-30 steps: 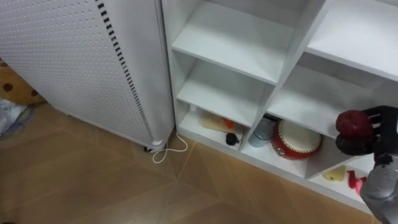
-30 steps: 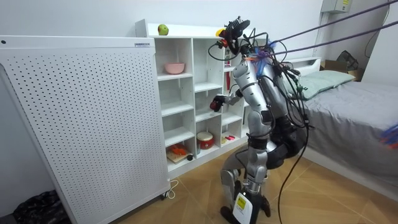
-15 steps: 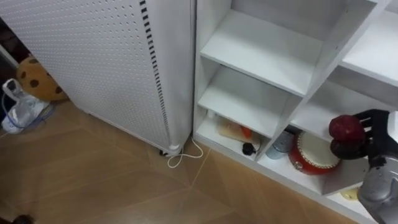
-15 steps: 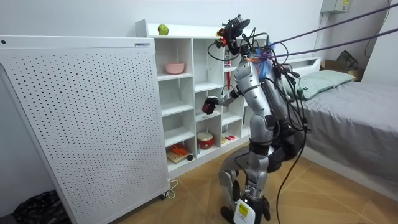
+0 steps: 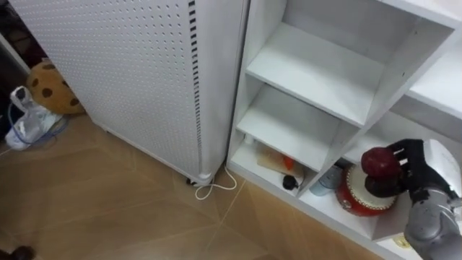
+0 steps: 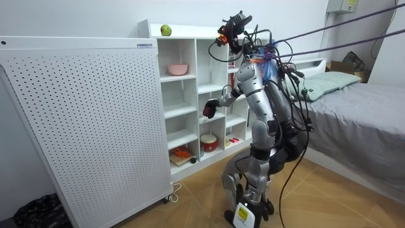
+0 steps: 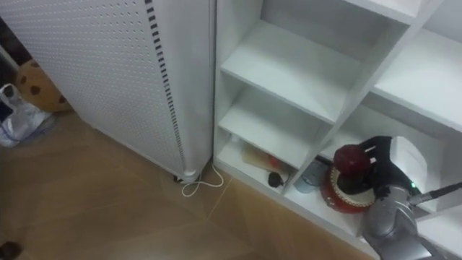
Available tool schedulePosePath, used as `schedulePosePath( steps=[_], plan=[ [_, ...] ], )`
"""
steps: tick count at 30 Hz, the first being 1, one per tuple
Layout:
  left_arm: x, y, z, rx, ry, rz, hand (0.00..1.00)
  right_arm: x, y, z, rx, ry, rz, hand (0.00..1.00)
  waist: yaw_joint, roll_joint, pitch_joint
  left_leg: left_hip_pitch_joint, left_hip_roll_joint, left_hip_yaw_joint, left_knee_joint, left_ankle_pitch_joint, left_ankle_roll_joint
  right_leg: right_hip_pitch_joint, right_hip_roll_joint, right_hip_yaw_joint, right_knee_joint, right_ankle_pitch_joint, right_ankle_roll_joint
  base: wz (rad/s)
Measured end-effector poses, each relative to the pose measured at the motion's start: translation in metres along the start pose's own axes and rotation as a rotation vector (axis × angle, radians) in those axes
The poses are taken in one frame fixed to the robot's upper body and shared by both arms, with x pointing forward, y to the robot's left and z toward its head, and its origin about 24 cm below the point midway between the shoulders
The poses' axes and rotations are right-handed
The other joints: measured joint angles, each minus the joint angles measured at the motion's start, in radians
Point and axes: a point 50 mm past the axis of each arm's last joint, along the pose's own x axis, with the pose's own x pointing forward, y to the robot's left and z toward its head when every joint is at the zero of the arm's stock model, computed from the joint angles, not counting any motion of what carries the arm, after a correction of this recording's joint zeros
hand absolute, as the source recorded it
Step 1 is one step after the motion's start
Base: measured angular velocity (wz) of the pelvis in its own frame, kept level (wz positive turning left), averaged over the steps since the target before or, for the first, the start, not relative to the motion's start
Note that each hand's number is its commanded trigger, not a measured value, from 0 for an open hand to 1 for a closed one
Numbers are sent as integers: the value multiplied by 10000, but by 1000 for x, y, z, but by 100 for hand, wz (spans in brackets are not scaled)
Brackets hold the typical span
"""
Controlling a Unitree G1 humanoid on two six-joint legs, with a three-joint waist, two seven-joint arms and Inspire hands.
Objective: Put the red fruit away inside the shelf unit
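My right hand [image 5: 416, 175] is shut on a dark red round fruit [image 5: 380, 164], with the fingers curled round it from the right. It hovers in front of the white closet [image 5: 310, 76], just above a red round drum [image 5: 356, 201] in a bottom compartment. In the right eye view the fruit [image 7: 351, 160] sits at the hand [image 7: 388, 172] in the same way. The room view has me standing before the closet [image 6: 190, 95], the hand with the fruit [image 6: 209, 109] held out at its middle shelves. A green apple [image 6: 166, 30] rests on the closet's top.
A tall white perforated panel [image 5: 137, 65] stands left of the closet, a white cable [image 5: 214, 186] looped at its foot. The bottom shelf holds orange items [image 5: 276, 159] and a grey-blue cup [image 5: 329, 178]. A pink bowl [image 6: 178, 69] sits on an upper shelf. A bed [image 6: 361, 111] lies behind me.
My right hand has carried the red fruit to the left, from the closet's right column toward its middle. The eye view has swung left, bringing more of the panel and floor into sight.
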Motion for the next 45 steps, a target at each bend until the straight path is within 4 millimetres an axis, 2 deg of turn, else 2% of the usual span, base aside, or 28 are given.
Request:
schedulePosePath(
  steps=[8, 12, 19, 20, 21, 24, 27, 32, 39, 45],
  plan=[
    [0, 2, -3, 7, 19, 332, 0, 4, -7, 1, 3854, 1852, -158, 100, -138, -95, -15, 233, 115, -52, -327, 7, 98, 384, 411, 2, -791, 359, 235, -8],
    [-1, 2, -7, 11, 107, 490, 0, 8, -19, 12, 5811, 2254, -557, 100, -398, -137, -46, 371, 143, 42, -555, 61, 222, 487, 419, 52, -1090, 549, 312, -8],
    [-2, 2, -17, -154, 426, 586, 0, 13, -33, 7, 7762, 3199, -1024, 100, -816, -154, -63, 606, 154, 38, -698, 76, 268, 756, 472, 35, -1323, 625, 382, 0],
    [-2, 2, -17, -155, 422, 604, 0, 13, -36, 5, 8020, 3355, -1073, 69, -843, -157, -65, 624, 159, 53, -696, 77, 268, 754, 472, 45, -1308, 629, 377, -4],
    [-2, 3, -17, -166, 423, 639, 0, 14, -37, 5, 8196, 3459, -1094, 0, -875, -162, -69, 635, 172, 67, -693, 77, 268, 748, 471, 51, -1292, 638, 360, -4],
    [-2, 3, -17, -159, 419, 692, 0, 14, -37, 4, 8529, 3653, -1082, 0, -1021, -183, -84, 666, 180, 105, -641, 77, 267, 746, 419, 49, -1157, 611, 307, 0],
    [-3, 4, -18, -145, 377, 707, 0, 13, -37, 3, 8798, 3888, -1136, 0, -1057, -235, -122, 691, 302, 213, -599, 77, 264, 746, 466, 64, -1147, 643, 244, -7],
    [-4, 5, -22, -186, 421, 721, 0, 14, -42, -2, 9174, 4257, -1425, 0, -1092, -265, -158, 737, 321, 263, -559, 90, 248, 756, 497, 108, -1116, 668, 218, -4],
    [-4, 5, -23, -193, 409, 726, 0, 14, -42, -3, 9589, 4483, -1409, 0, -1023, -266, -161, 889, 306, 295, -576, 113, 273, 807, 619, 356, -1144, 743, 317, -2],
    [-4, 1, -22, -193, 397, 600, 0, 14, -41, -10, 9623, 4738, -1413, 0, -872, -254, -165, 1213, 333, 347, -791, 128, 257, 1080, 678, 389, -1357, 772, 331, -1]
  ],
)
